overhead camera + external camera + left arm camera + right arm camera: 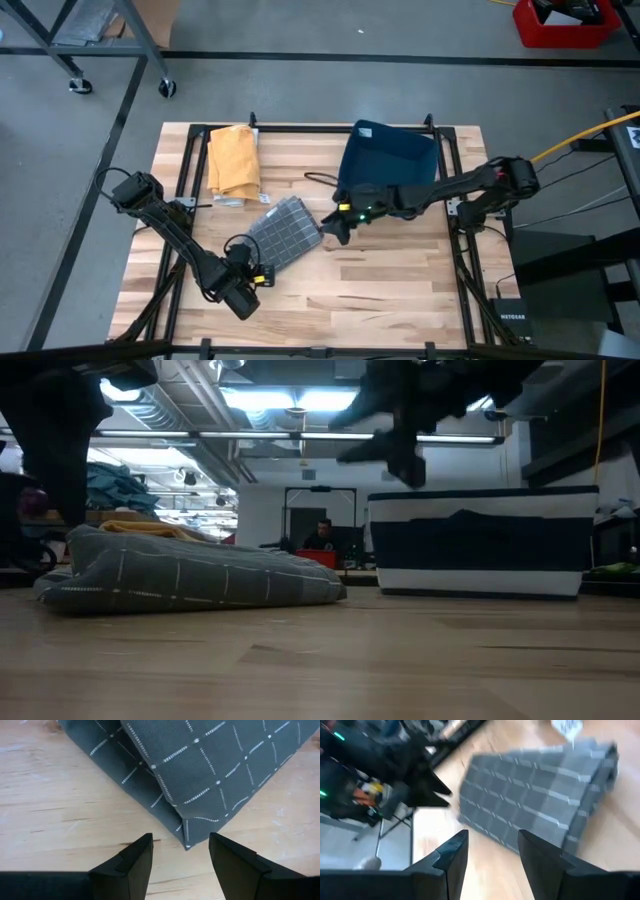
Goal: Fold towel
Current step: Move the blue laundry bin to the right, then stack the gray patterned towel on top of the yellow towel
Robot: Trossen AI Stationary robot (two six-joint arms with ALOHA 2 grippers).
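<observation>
The left gripper (180, 857) has its two fingers (137, 857) spread apart with nothing between them, hanging just off one corner of the folded grey towel (210, 775), whose pointed corner sits on the wood right in front of the gap. From above, this gripper (252, 277) is just beside the towel (285, 232) on its near-left side, not touching it, and the left arm runs back from there toward the table's left edge. The right gripper (490, 855) also stands parted and empty, its fingers (452, 855) pointing at the towel (535, 800) across a strip of bare wood; in the overhead view it (335, 228) is just beside the towel's right edge, and in the table-level view it (400, 455) appears to hang above the surface rather than rest on it, though that dark shape is hard to read. The towel lies flat in a compact folded stack with a pale grid pattern, turned at an angle to the table's edges, near the middle of the wooden table (390, 290). Behind the towel and to its right stands a dark blue bin (390, 155), which the right arm crosses over; at table level the bin (480, 540) shows dark and white bands. Behind the towel on its left lies a folded yellow cloth (233, 160), well apart from both grippers. Far behind the towel in the room, a person (322, 535) sits at a desk.
</observation>
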